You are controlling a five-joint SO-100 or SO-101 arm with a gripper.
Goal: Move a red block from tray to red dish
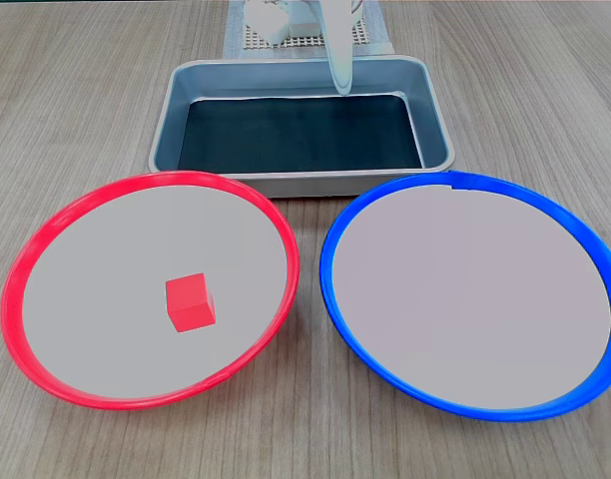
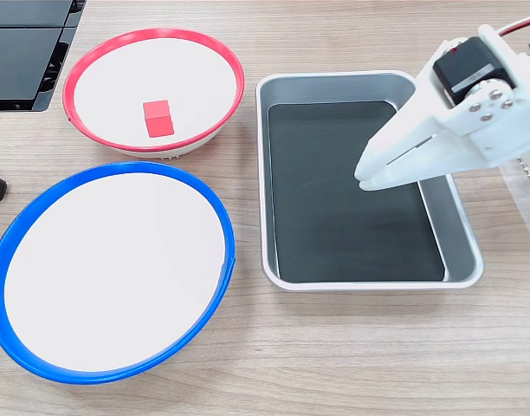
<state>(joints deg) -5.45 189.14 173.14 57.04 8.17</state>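
- Block [image 1: 191, 302] — small, plain red cube, sitting on the pale flat centre of the red dish [image 1: 46, 225], a little below the middle in the fixed view that faces my base. It touches nothing but the dish floor. In the other fixed view, block [image 2: 158, 118] and red dish [image 2: 135, 38] are at upper left.
- Handling, as I judge it: light, stiff, with flat faces. It looks neither slippery nor fragile. If I had to take it again, I would pinch two opposite side faces, low on the cube so it cannot tip.
- Blue dish [image 1: 385, 205] — just beside the red one, rims close but apart, with nothing on it.
- Tray [image 2: 334, 79] — the dark bottom is bare; no block lies in it.
- My claw [image 2: 366, 179] hangs over the tray's right side, tips pointing left and down, fingers drawn together and holding nothing.
- Judging by where things lie, the move looks done — block in the red dish, tray bare.
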